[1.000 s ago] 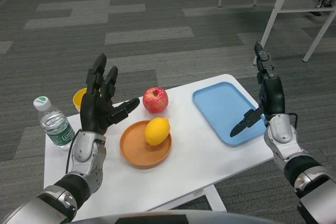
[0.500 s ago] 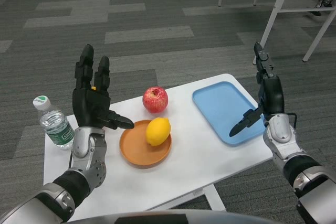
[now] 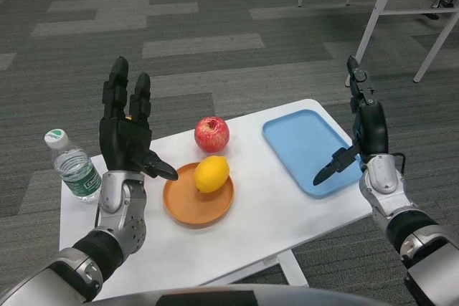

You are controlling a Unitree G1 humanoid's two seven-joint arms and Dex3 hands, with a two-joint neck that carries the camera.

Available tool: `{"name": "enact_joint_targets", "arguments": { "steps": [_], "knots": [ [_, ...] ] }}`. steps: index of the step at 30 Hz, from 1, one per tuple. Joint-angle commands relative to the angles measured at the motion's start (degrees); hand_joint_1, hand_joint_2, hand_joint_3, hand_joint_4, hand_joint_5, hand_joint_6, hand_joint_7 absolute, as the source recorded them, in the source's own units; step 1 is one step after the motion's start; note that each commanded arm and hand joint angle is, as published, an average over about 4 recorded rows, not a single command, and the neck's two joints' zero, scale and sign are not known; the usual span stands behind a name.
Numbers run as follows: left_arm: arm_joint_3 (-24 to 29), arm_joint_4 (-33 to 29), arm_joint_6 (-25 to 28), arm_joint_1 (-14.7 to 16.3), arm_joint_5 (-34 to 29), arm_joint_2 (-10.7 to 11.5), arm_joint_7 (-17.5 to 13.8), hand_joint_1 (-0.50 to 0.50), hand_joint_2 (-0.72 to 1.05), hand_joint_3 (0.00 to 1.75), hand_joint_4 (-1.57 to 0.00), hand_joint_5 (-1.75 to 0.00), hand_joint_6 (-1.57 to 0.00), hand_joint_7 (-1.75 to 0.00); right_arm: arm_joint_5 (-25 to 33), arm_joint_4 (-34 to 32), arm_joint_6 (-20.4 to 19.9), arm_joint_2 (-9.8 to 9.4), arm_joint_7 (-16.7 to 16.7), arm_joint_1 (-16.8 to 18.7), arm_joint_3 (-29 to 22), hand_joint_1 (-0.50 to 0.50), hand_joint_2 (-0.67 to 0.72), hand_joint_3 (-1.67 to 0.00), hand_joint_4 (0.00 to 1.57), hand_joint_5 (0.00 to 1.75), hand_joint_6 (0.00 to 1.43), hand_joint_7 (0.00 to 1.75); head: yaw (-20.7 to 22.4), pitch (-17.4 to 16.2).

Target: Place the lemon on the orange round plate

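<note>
Far left on the white surface (image 3: 258,209): water bottle (image 3: 72,168), upright. Next, left hand (image 3: 128,134) raised, fingers apart, holding nothing, just left of the orange plate (image 3: 186,214). Lemon (image 3: 212,174) resting on the plate's far side, red apple (image 3: 211,134) just behind. Further right, blue tray (image 3: 305,148). Right hand (image 3: 363,128) lifted over the tray's near edge, fingers spread, empty. Judged done, or nearly: best to keep both hands high and clear, withdrawing without brushing plate or lemon, since a nudge could roll it off.
</note>
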Motion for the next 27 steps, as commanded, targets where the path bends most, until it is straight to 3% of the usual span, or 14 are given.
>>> {"name": "enact_joint_targets", "arguments": {
  "steps": [1, 23, 27],
  "knots": [
    [-0.1, -0.3, -0.2, 0.1, -0.1, 0.7, 0.2, 0.5, -0.5, 0.09, 0.0, -0.21, 0.0, -0.38, 0.3, 0.3, -0.2, 0.29, -0.2, -0.3, -0.2, -0.43, 0.72, 0.0, 0.34, 0.0, 0.0, 0.0, 0.0, 0.2],
    [0.1, -0.2, -0.2, 1.5, 0.2, 0.7, 0.2, 0.5, -0.55, 0.09, 0.0, -0.21, 0.0, -0.42, 0.2, -4.6, -0.7, 0.38, -1.4, -0.5, 0.4, -0.42, 0.72, 0.0, 0.37, 0.0, 0.0, 0.0, -0.2, 1.7],
    [0.2, -0.2, -0.2, 1.8, 0.2, 0.6, 0.2, 0.5, -0.55, 0.09, 0.0, -0.21, -0.03, -0.49, 0.2, -4.8, -0.8, 0.38, -1.5, -0.7, 0.8, -0.42, 0.72, 0.0, 0.37, 0.0, 0.0, 0.0, 0.0, 1.8]
  ]
}}
